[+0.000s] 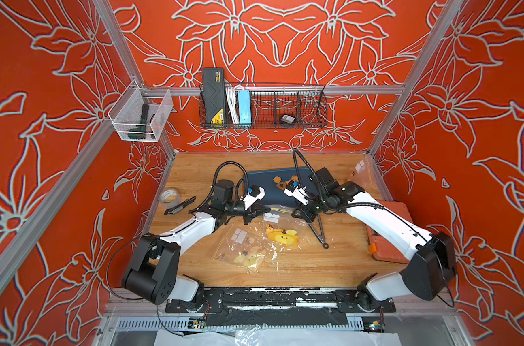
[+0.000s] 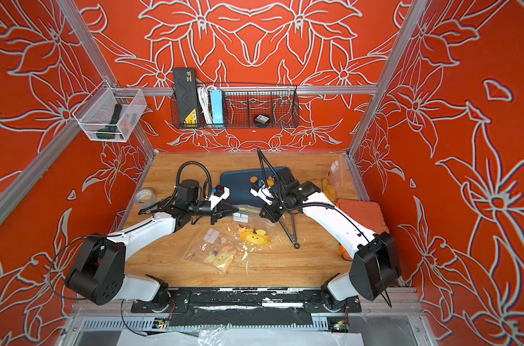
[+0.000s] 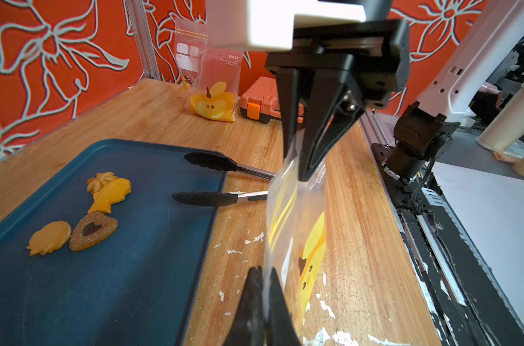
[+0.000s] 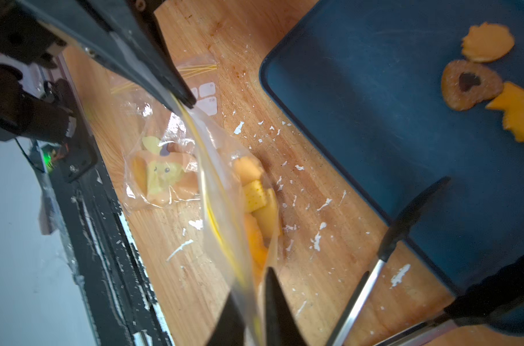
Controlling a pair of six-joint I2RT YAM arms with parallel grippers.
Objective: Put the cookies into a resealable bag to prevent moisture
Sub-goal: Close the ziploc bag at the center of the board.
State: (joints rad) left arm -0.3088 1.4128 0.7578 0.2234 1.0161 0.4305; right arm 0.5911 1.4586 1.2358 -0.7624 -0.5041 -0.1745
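Left jaws and right jaws each pinch the zip edge of the resealable bag (image 3: 296, 227), stretched between them with some cookies (image 4: 257, 194) inside. Four more lie on the blue tray (image 3: 135, 269) at its twelve o'clock. Light, brittle biscuits: take them gently across the flat faces. The film looks slippery.
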